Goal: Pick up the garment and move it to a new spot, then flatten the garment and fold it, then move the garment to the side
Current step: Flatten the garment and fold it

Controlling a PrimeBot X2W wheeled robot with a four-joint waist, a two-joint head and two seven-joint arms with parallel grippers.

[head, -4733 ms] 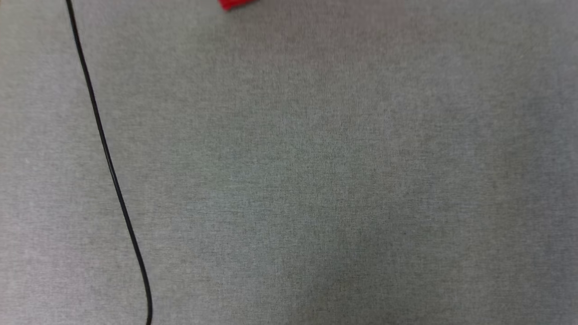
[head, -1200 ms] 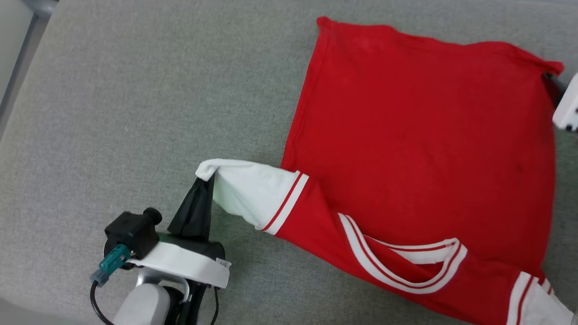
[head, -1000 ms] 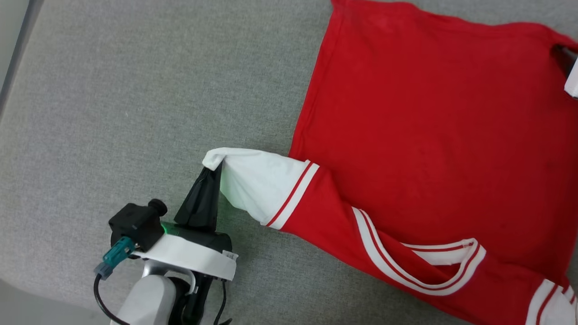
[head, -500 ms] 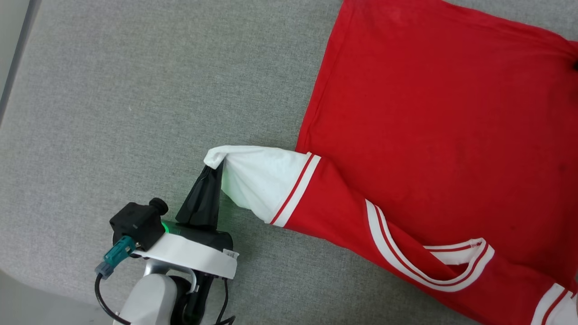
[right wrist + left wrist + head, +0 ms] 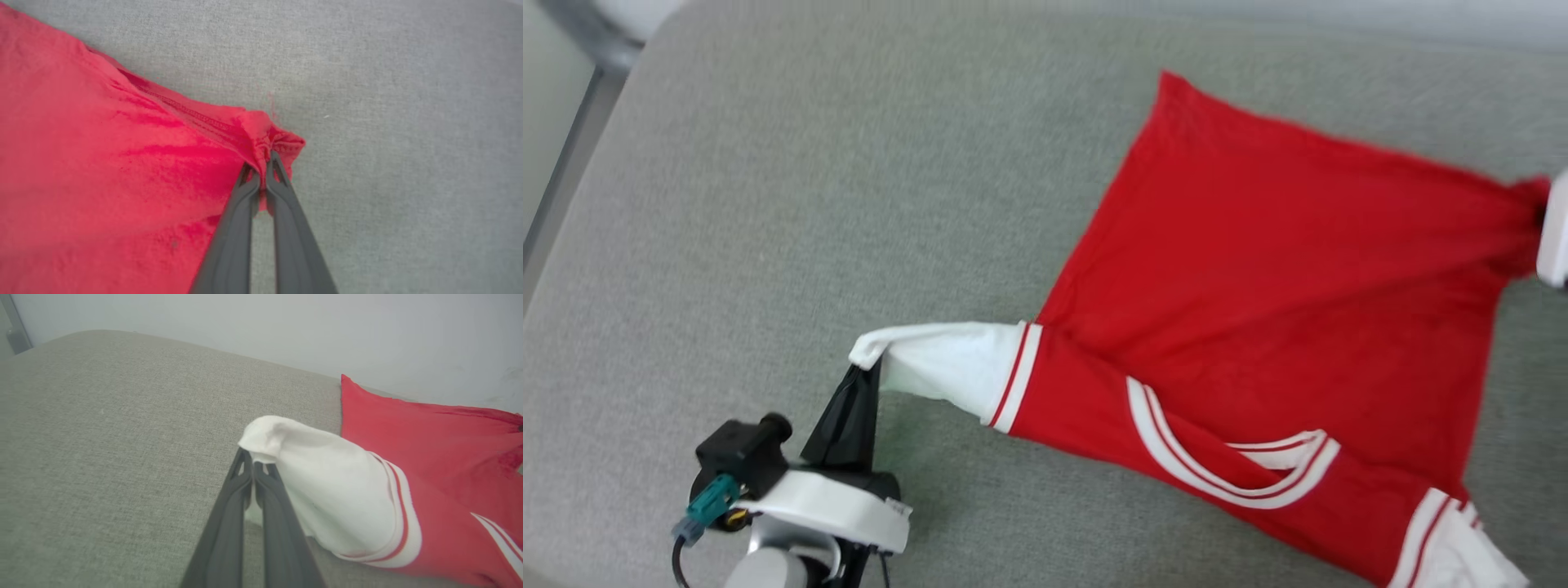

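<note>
Grey woven upholstered surface [image 5: 849,204], broad and flat; a pale plain wall [image 5: 245,322] is seen behind it.

Left gripper [image 5: 253,463]: the dark fingers [image 5: 226,522] are pressed together, with the end of a white sleeve [image 5: 327,486] pinched between them. The cloth is bunched over the fingertips. The sleeve is drawn taut toward the lower left of the head view.

Right gripper [image 5: 265,157]: the fingers are closed on a hem corner of the garment [image 5: 1282,269]. Red fabric is gathered into a small knot at the tips, and a stitched hem line runs off to the upper left of the wrist view. In the head view this corner is pulled to the right edge, with creases fanning from it.

The garment is stretched, plain red side up, between the two grips, over the right half of the surface. The far hem corner lies flat and free. Whether the middle is lifted clear or resting is hard to judge; it seems partly raised. A striped collar [image 5: 1241,474] is noted along the near edge. A second white sleeve [image 5: 1454,555] is cropped at the lower right corner.
</note>
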